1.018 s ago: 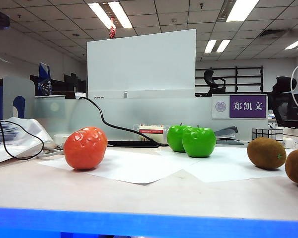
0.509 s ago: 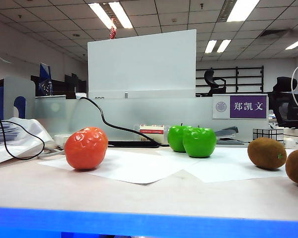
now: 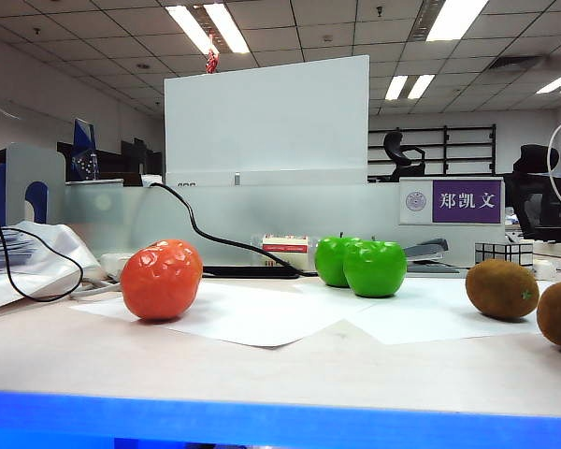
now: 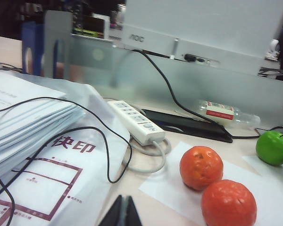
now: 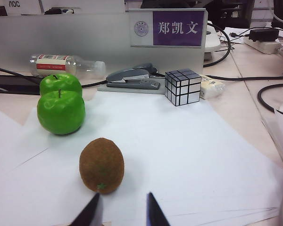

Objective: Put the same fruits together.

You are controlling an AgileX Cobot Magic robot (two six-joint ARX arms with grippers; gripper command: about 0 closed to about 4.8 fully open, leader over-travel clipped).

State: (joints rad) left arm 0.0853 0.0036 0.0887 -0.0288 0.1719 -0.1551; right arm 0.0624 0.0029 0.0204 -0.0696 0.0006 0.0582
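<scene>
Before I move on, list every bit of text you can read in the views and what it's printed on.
"郑凯文": purple nameplate on the partition.
"AOC": back of the monitor.
"快印": plastic bag of papers; smaller print there unreadable.
Bottle label, red and white: too blurred to read.
Round emblem beside the name: too small.
Fruits carry no text.

A pale table (image 3: 290, 369) carries white paper sheets (image 3: 262, 313) — on them two oranges (image 4: 201, 167) at left, two green apples (image 3: 375, 268) mid-far, two kiwis (image 3: 501, 288) right. Far back — power strip (image 4: 134, 121), bottle (image 5: 68, 64), stapler (image 5: 132, 78), mirror cube (image 5: 183, 86).
</scene>
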